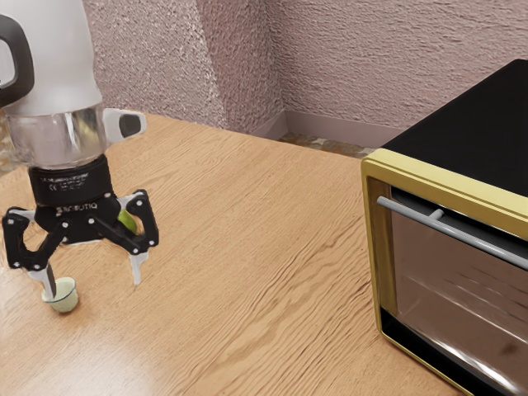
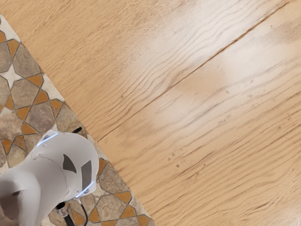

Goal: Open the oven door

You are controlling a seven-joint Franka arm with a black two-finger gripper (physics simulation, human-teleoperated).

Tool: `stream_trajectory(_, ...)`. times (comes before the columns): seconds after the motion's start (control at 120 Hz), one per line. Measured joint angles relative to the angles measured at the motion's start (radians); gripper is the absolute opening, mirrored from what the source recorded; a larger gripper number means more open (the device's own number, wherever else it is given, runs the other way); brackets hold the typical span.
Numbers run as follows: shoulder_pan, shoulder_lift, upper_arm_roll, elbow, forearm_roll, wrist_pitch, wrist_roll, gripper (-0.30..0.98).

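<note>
Gripper (image 1: 95, 285): empty, fingers spread and pointing down over the table (image 1: 247, 247), at the exterior view's left. The spread presumably keeps it ready to take a bar. One finger overlaps a small pale cup (image 1: 63, 299) in the view; contact cannot be confirmed, and a careless sideways move might tip it.

Oven (image 1: 478, 132): on the exterior view's right, well apart from the gripper. Its front faces the near side, an orientation judged to leave the door (image 1: 454, 285) space to swing out. The handle (image 1: 487, 243) stands off on a bracket, apparently to admit a finger behind it.

Condition: door appears shut. Brownish glazing, glossy, with pale streaks; slim grey round bar along the upper edge; yellow-gold frame, black top.
</note>
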Motion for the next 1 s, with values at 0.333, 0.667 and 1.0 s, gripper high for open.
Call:
stream_trajectory(0.333,-0.044,-0.055,-0.014,0.031,-0.005,0.154,-0.555,0.69)
stream_trajectory(0.667,-0.071,-0.117,-0.234,-0.069,-0.051,0.410,-0.861,0.69)
stream_trajectory(1.0,-0.330,0.107,-0.151,0.073,0.022,0.609,-0.984,0.69)
